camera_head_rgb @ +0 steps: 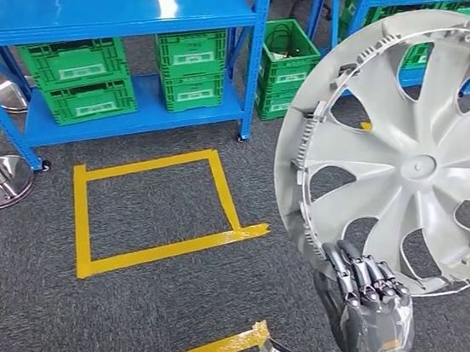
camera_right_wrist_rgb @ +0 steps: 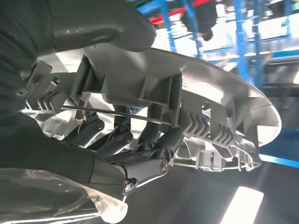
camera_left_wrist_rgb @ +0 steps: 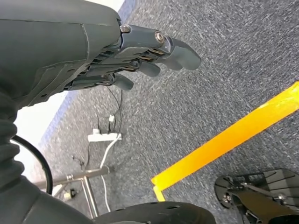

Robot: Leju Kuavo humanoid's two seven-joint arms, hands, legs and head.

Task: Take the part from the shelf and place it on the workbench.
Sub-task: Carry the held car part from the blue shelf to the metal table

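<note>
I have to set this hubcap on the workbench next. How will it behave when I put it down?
The hubcap looks like thin molded plastic with open spokes, so probably light and slightly flexible. Being round, it may roll if set on edge. The right hand holds it at the rim only, so it could swing or slip.

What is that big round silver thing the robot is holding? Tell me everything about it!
It is a wheel cover, a big round disc that looks like silvery-grey plastic. Curved spokes fan out from a small hub, with open gaps between them and little clips around the rim. It is held up on edge above the carpet, tilted. The right hand grips its lower rim, fingers hooked over the edge. Nothing else touches it.
</note>
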